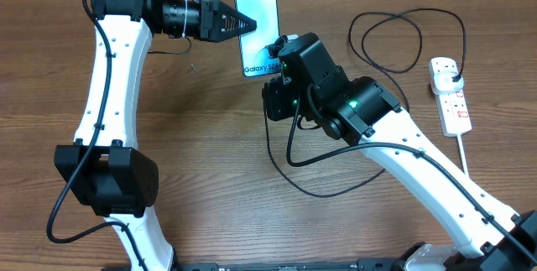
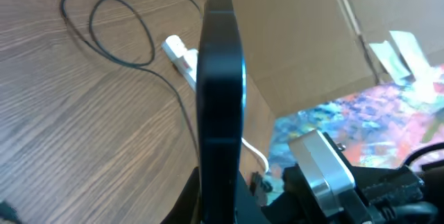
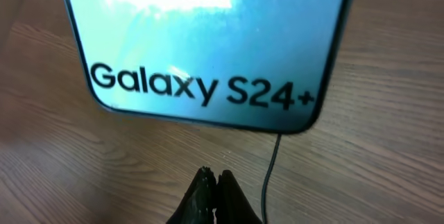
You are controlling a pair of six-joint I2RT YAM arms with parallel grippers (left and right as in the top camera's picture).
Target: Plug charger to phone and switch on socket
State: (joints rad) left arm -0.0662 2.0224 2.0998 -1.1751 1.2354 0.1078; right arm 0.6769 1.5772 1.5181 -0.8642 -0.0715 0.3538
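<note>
The phone (image 1: 258, 21) shows a light blue screen at the back of the table; its lower edge reads "Galaxy S24+" in the right wrist view (image 3: 208, 44). My left gripper (image 1: 246, 24) is shut on the phone's left edge, and the left wrist view sees the phone (image 2: 220, 78) edge-on between the jaws. My right gripper (image 3: 214, 177) is shut and empty just below the phone's bottom edge. The thin black charger cable (image 3: 270, 172) meets that bottom edge right of my fingers. It loops (image 1: 406, 13) toward the white socket (image 1: 450, 93), where its white plug (image 1: 453, 73) sits.
The socket's thick white cord (image 1: 463, 149) runs down the right side. In the left wrist view the socket (image 2: 182, 54) and cable loops (image 2: 118, 26) lie on the wood, with a cardboard wall (image 2: 305, 37) and colourful clutter (image 2: 388, 106) beyond the table.
</note>
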